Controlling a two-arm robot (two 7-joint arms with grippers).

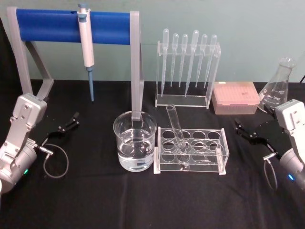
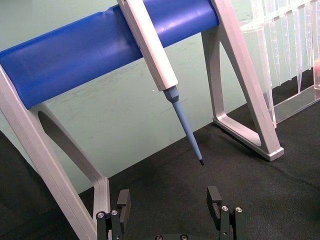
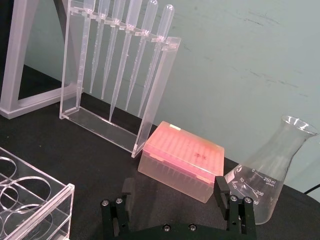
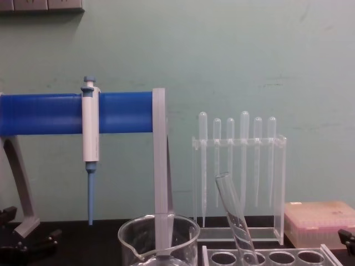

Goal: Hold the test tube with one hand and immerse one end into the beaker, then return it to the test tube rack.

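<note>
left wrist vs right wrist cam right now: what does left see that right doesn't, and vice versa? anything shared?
Left wrist, not right: the white-and-blue pipettor hanging on the stand's blue bar, and the left gripper, jaws open.
Right wrist, not left: the pink tip box, the conical flask, a corner of the test tube rack, and the right gripper, jaws open.
Both: the pipette rack, a grey leg of the stand, the black table.

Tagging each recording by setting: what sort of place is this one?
Probably a laboratory bench: a pipettor hangs on a stand, pipettes stand in a clear holder, and a test tube leans in its rack beside a beaker.
</note>
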